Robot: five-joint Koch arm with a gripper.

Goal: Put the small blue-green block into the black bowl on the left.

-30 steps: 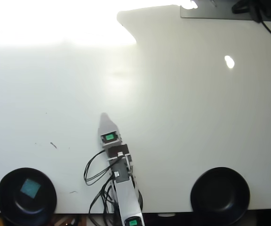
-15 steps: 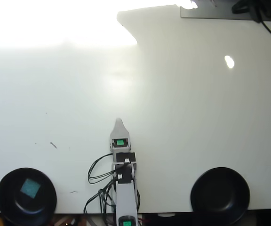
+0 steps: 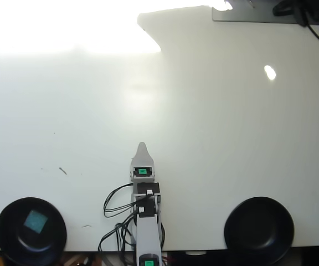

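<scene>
The small blue-green block (image 3: 36,221) lies flat inside the black bowl (image 3: 7,241) at the bottom left of the overhead view. My gripper (image 3: 142,146) is well to the right of that bowl, above the bare white table, pointing away from the bottom edge. Only a single grey tip shows from above, so whether its jaws are open or shut is not visible. Nothing is seen between them.
A twin black bowl (image 3: 259,224) stands at the bottom right. Black cables (image 3: 115,205) loop beside the arm's base. A dark plate and cables (image 3: 292,14) sit at the top right corner. Strong glare washes out the table's top left.
The gripper swung from pointing slightly left to pointing straight up the picture, shifting right and drawing back a little. The block stayed in the left bowl.
</scene>
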